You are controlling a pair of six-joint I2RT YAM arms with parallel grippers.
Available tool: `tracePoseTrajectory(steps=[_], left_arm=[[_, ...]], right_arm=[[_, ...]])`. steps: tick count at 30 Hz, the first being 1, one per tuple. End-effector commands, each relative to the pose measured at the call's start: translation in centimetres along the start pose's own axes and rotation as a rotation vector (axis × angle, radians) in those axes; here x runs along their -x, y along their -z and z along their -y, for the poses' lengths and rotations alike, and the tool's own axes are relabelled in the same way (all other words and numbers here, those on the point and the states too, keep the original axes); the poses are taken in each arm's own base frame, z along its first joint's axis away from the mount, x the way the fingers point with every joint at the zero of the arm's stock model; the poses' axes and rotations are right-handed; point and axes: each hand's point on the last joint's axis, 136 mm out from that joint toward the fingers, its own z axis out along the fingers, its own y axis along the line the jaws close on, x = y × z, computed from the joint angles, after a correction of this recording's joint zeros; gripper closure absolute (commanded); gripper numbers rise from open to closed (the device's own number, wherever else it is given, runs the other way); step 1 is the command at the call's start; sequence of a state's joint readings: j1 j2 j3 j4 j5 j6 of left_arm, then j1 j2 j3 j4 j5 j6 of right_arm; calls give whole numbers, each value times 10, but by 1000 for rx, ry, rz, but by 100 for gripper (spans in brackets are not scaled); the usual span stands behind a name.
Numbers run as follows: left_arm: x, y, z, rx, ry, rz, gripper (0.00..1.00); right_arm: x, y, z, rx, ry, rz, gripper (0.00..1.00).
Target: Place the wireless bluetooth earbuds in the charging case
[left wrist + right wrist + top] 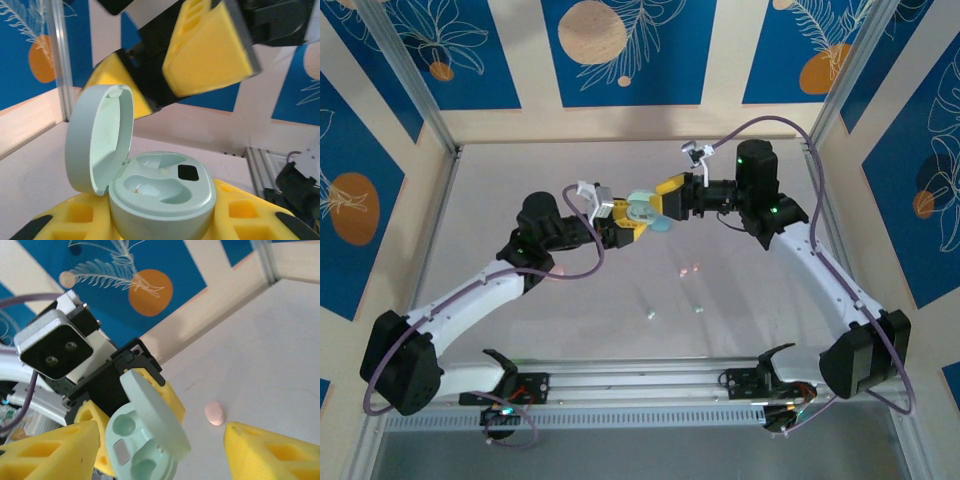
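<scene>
My left gripper (630, 220) is shut on the base of the mint-green charging case (645, 211), holding it up over the middle of the table. In the left wrist view the case (160, 195) sits between the yellow fingers (75, 220) with its lid (100, 135) swung open and both wells empty. My right gripper (666, 198) is open just beyond the case; in its own view its fingers (50, 450) stand wide on either side of the case (130, 445). Two tiny pale earbuds (651, 314) (699, 309) lie on the table nearer the arm bases.
A small pink oval thing (214, 413) lies on the white table (520, 180) past the case. Metal frame posts (415, 80) and patterned blue walls (620, 50) close the table in on three sides.
</scene>
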State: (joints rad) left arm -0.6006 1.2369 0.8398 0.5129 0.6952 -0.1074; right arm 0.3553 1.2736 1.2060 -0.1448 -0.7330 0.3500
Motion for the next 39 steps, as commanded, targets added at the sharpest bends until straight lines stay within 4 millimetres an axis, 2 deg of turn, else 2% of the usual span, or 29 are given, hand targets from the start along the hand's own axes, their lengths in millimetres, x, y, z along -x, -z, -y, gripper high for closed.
tracePoseTrajectory(steps=[1, 4, 6, 8, 10, 13, 16, 19, 22, 25, 34, 36, 39], left_arm=[[13, 5, -9, 89, -28, 60, 74], [13, 7, -14, 127, -35, 70, 74], [11, 8, -18, 150, -35, 66, 72], [9, 10, -21, 171, -34, 64, 72], [8, 11, -21, 178, -36, 67, 72], [8, 12, -20, 176, -36, 66, 72], [7, 12, -19, 171, -34, 68, 72], [7, 12, -16, 153, -35, 74, 72], [8, 11, -12, 128, -36, 75, 72], [7, 11, -9, 115, -36, 74, 72], [9, 17, -8, 138, -58, 74, 72], [9, 17, -8, 140, -60, 71, 72], [10, 18, -8, 143, -65, 69, 72]], right_arm=[[17, 25, 5, -166, -58, 70, 29], [12, 49, 39, -369, -188, 139, 26], [0, 66, 66, -501, -300, 171, 31], [-24, 85, 98, -641, -463, 185, 38], [-58, 102, 128, -741, -657, 172, 45], [-105, 93, 147, -727, -832, 46, 50], [-160, 80, 159, -830, -913, -184, 54], [-208, 69, 162, -924, -906, -406, 55], [-237, 55, 159, -949, -878, -536, 54], [-252, 49, 158, -965, -868, -616, 54], [-280, 35, 150, -895, -866, -831, 57], [-287, 34, 151, -918, -867, -868, 61], [-296, 38, 155, -987, -862, -899, 61]])
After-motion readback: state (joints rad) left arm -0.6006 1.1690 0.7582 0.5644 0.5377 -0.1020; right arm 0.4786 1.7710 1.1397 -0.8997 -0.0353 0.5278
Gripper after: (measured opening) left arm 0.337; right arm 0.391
